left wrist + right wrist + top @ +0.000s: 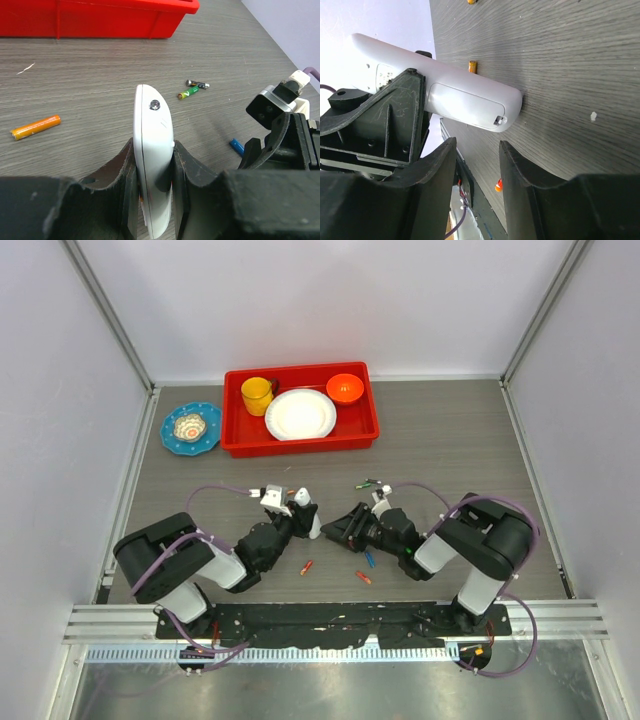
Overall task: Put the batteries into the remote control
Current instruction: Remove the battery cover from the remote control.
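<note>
My left gripper [153, 152] [296, 522] is shut on the white remote control [152, 125] [306, 508], which stands on its long edge over the table's middle. In the right wrist view the remote control [462, 100] shows its back with the battery cover in place. My right gripper [477, 157] [342, 527] is open just short of the remote's end, nothing between its fingers. Loose batteries lie on the table: an orange one [36, 127] [307, 566], a blue one [236, 146] [369, 560], an orange-red one [363, 577] [498, 186], and a green one [188, 93] [372, 483] beside a dark one [198, 84].
A red tray [232, 440] at the back holds a yellow cup [257, 395], a white plate [300, 414] and an orange bowl [345, 388]. A blue patterned dish [191, 427] sits to its left. White walls close in the table on three sides.
</note>
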`<state>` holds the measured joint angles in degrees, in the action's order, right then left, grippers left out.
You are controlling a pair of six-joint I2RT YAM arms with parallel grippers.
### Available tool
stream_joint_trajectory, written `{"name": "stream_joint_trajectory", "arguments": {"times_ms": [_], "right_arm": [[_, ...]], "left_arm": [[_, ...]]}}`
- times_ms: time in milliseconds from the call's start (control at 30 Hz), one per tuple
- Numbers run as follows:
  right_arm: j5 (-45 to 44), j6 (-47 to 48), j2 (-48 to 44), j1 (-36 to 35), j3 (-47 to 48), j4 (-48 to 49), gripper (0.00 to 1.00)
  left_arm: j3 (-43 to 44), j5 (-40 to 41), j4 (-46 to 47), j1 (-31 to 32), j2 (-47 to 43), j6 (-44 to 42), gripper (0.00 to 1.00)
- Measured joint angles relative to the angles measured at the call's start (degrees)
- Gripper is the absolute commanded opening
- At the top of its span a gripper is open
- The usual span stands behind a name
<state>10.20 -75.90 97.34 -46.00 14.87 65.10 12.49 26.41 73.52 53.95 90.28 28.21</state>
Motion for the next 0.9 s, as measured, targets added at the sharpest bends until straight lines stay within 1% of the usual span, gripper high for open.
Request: {"name": "stream_joint_trajectory", "arguments": {"times_ms": [467, 900], "right_arm": [[0.3, -2.8, 6.5, 0.0, 1.4, 5.3, 0.46], [0.2, -4.3, 8.5, 0.1, 1.4, 8.6, 0.46]], "left_arm": [[0.0, 0.0, 0.4, 0.5, 0.4, 0.4, 0.0], [-0.3, 0.2, 0.7, 0.9, 0.4, 1.4, 0.0]]}}
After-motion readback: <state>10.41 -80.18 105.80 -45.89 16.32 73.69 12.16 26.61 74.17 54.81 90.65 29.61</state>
